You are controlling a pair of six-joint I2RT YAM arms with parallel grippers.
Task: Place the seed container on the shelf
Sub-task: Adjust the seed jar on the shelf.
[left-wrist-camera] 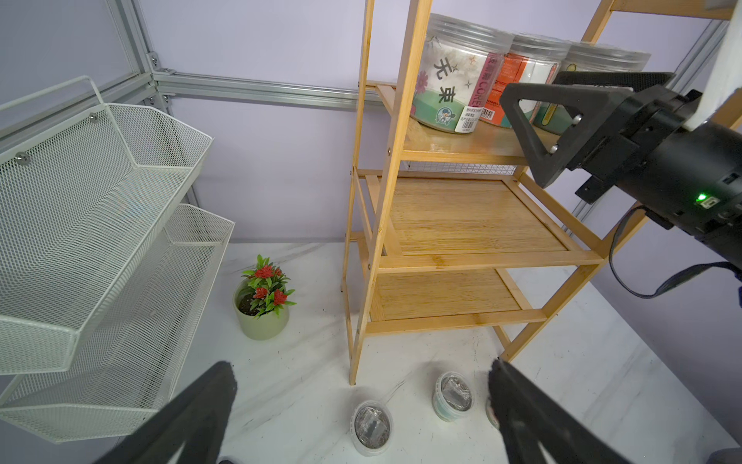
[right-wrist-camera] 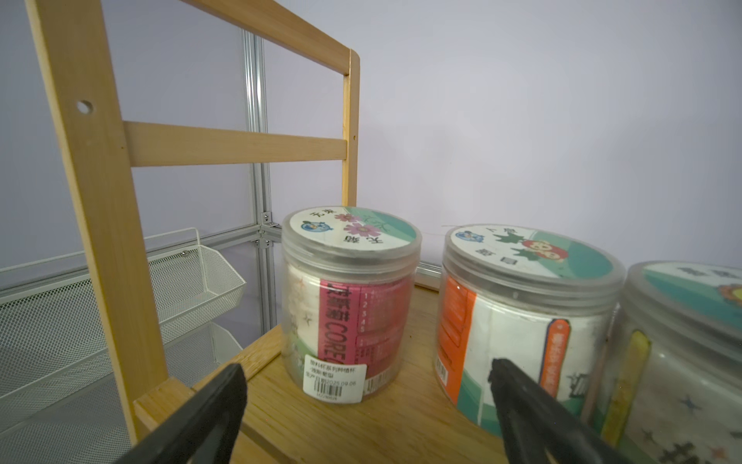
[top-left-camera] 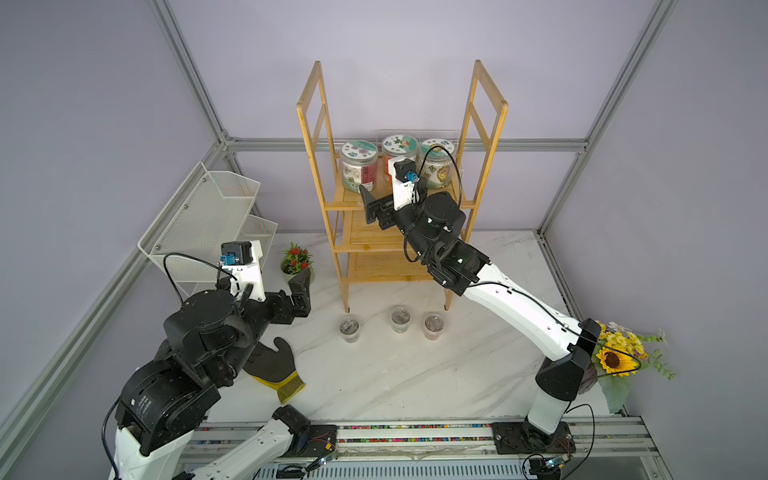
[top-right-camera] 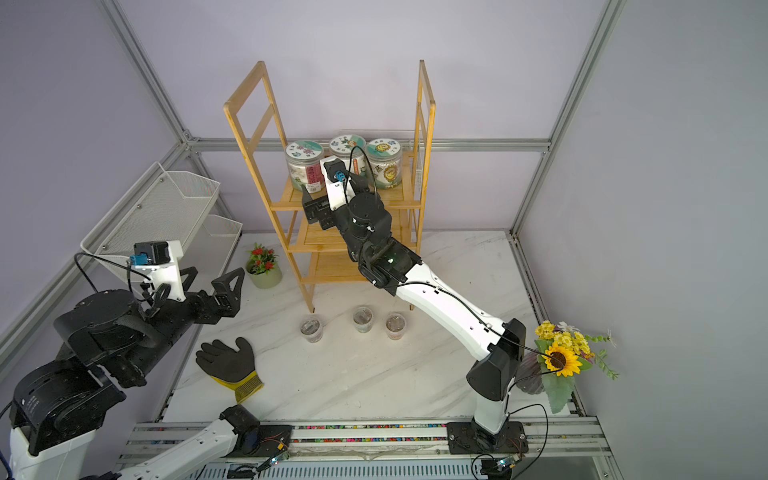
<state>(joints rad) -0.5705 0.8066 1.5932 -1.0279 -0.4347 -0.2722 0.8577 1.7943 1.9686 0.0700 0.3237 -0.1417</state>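
Slatted bamboo shelf (left-wrist-camera: 461, 217), cylindrical clear-plastic seed containers (right-wrist-camera: 347, 305)

The light-brown bamboo shelf (top-left-camera: 374, 237), with three tiers and ladder-like side frames, stood upright at the far middle of the counter (top-left-camera: 415, 374). On its top tier three clear plastic seed containers stood upright in a row, lids on. The pink-labelled jar (right-wrist-camera: 349, 305) was at the left and the orange-labelled jar (right-wrist-camera: 522, 321) in the middle. The yellow-marked jar (right-wrist-camera: 682, 361) stood just beside it at the right.

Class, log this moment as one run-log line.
seed jars: three upright on top tier of bamboo shelf | right gripper: open, empty, facing them | left gripper: open, empty
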